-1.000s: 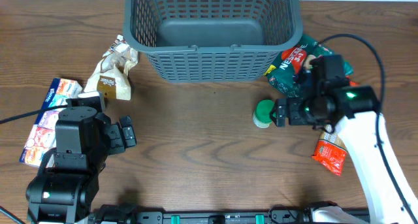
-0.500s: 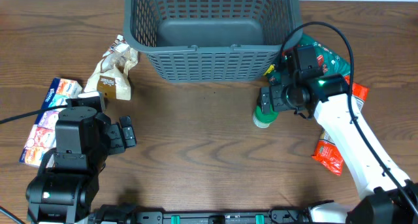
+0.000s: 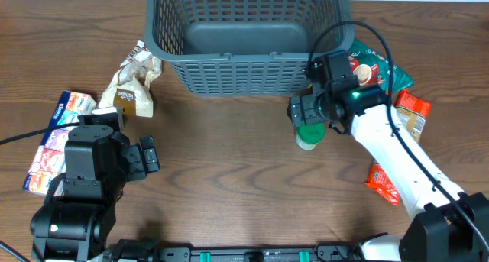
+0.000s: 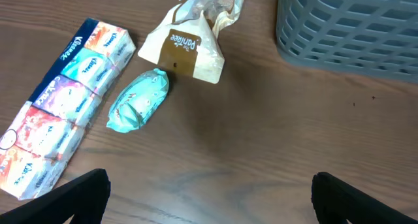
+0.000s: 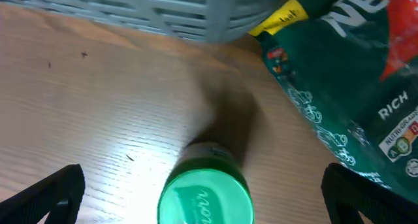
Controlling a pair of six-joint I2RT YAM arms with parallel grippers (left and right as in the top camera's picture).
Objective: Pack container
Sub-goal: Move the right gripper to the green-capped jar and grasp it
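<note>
Overhead: the container [image 3: 244, 44] sits far on the table [image 3: 229, 185]. The right end effector [image 3: 302, 117], jaws apart, is over a green-lidded jar [image 3: 308, 137] by the container's right corner.
Left wrist: the left end effector [image 4: 209, 196] is spread. A tissue pack [image 4: 62, 110], teal packet [image 4: 138, 100] and paper bag [image 4: 189, 44] lie left of the container.
Right wrist: a green pouch [image 5: 346, 87] lies beside that corner.

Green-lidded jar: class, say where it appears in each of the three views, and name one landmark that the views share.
Overhead: the green-lidded jar stands right of centre, just in front of the grey basket's right front corner.
Left wrist: not in it.
Right wrist: bottom centre, lid seen from above.
Shared landmark: the grey basket, top right in left wrist, top left in right wrist.
</note>
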